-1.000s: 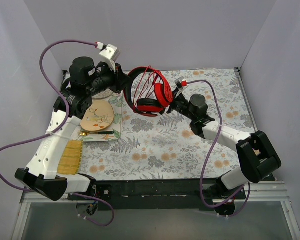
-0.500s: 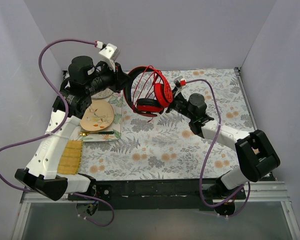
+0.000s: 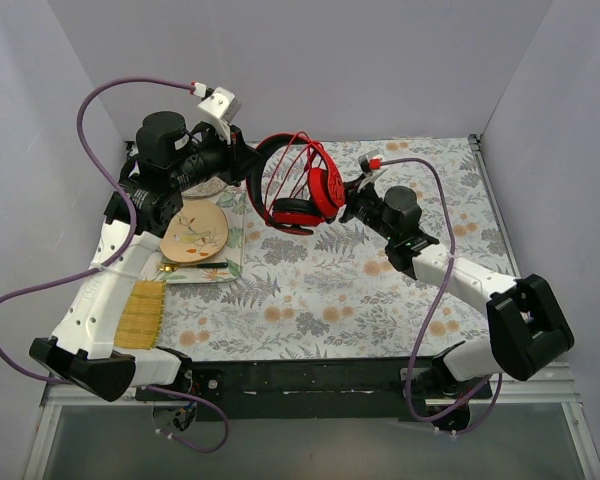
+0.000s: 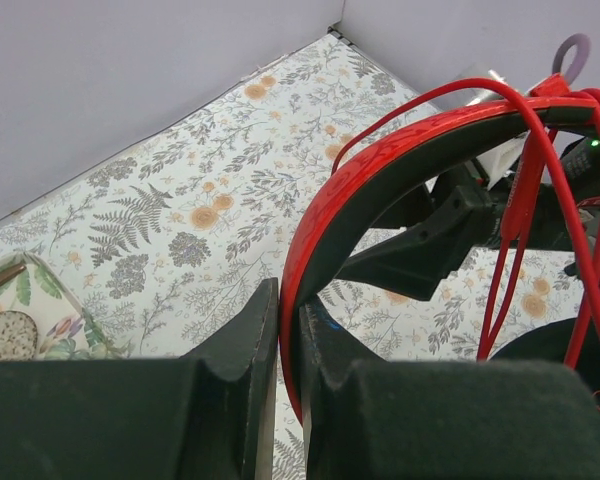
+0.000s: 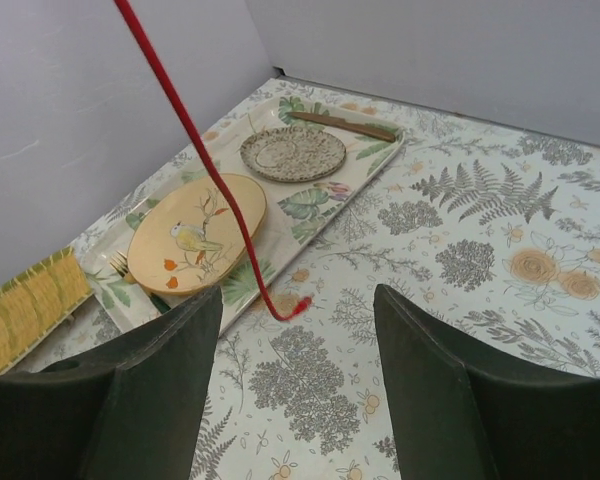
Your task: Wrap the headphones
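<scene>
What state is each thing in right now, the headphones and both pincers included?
Headphones: lifted off the table, held by the headband.
Cable: looped over the headband, its end hanging free.
Left pincer: shut on the headband.
Right pincer: open, gripping nothing.
Oval plate: lying flat on the tray.

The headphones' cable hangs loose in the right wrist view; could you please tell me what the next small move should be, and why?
Probably the right hand should ease forward and close on the cable: its fingers stand open with the loose red end dangling just ahead, while the left hand is shut on the headband, steadying it.
</scene>
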Action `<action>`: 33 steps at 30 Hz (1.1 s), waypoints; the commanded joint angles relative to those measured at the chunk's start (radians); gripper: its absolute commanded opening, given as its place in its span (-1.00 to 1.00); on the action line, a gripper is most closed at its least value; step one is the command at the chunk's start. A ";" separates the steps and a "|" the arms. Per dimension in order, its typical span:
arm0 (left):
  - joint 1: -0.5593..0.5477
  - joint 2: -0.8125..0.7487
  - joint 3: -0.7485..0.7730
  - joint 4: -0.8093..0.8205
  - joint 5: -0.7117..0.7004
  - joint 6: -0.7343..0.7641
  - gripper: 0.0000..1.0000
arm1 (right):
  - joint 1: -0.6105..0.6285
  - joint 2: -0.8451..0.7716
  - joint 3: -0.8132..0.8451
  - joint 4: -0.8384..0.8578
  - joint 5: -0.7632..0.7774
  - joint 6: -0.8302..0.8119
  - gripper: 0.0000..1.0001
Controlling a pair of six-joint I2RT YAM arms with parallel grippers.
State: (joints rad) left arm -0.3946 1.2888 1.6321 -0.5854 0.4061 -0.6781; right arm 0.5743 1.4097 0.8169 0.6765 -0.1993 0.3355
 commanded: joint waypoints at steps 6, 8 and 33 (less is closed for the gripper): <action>0.000 -0.014 0.055 0.016 0.027 -0.015 -1.00 | 0.024 -0.061 0.027 0.031 -0.043 -0.067 0.48; 0.000 -0.011 0.058 0.013 0.033 -0.018 -1.00 | 0.029 -0.037 0.045 0.025 -0.045 -0.061 0.49; -0.001 -0.046 -0.012 -0.079 -0.036 0.120 -1.00 | -0.224 -0.202 0.018 -0.074 0.218 0.023 -0.97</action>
State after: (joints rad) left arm -0.3950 1.2884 1.6176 -0.6666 0.3878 -0.5884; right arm 0.4152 1.2652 0.8410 0.6090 -0.0448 0.3412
